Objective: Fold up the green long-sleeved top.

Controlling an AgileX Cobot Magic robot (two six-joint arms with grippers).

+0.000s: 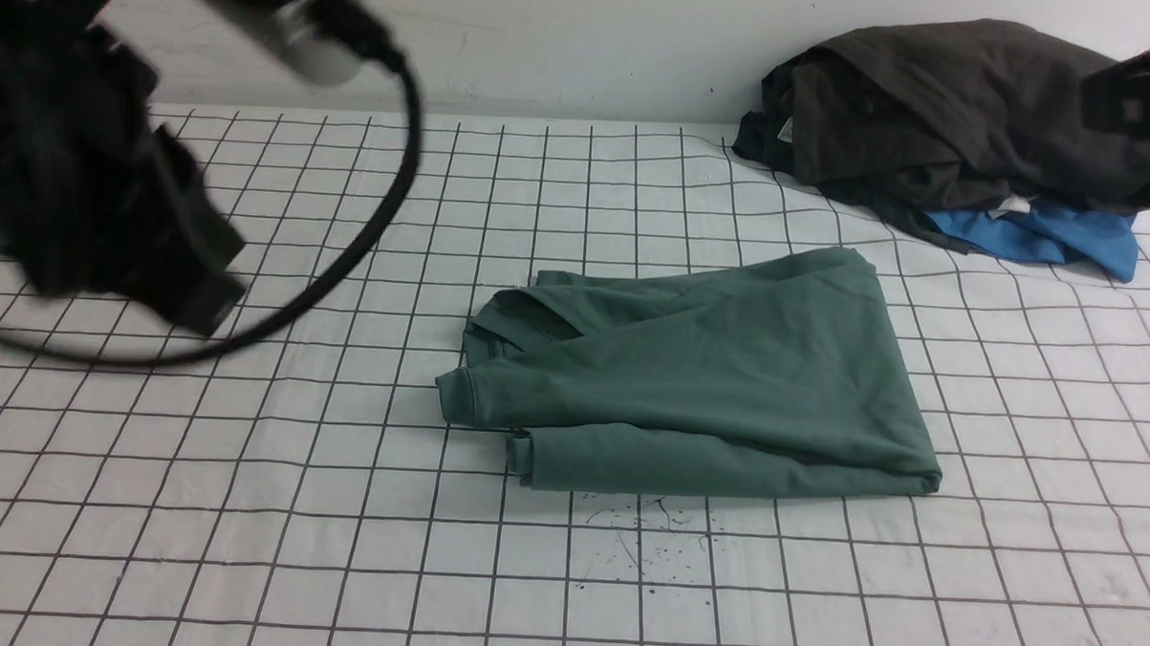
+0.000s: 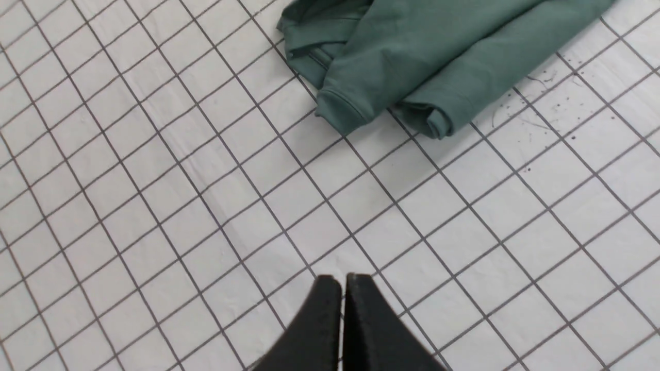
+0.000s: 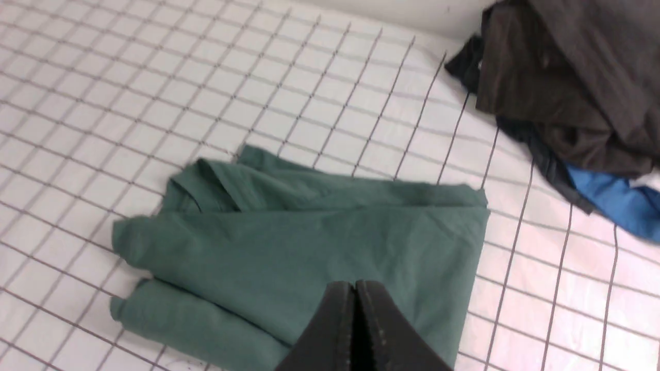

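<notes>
Left arm [image 1: 91,201] fills the near left of the front view, dark and blurred, cable looping below it; raised above the cloth. Left gripper [image 2: 343,281]: jaws pressed together, nothing between them, hanging over bare grid squares, well apart from the garment. Right gripper [image 3: 355,286]: jaws likewise closed and empty, seen above the green fabric in the wrist view; not touching the fabric.

Green long-sleeved top [image 1: 707,375] lies folded into a compact rough rectangle at centre of the gridded white table cover [image 1: 243,503], slightly right of middle. Two cuffed sleeve ends stick out at its left edge, one stacked nearer than the other. No logo visible on the upward face.

Small dark specks [image 1: 649,541] mark the cover just in front of the top.

Far right corner, against the wall: dark brown-black garment [image 1: 956,107] heaped on a bright blue garment [image 1: 1066,240], well apart from the top
</notes>
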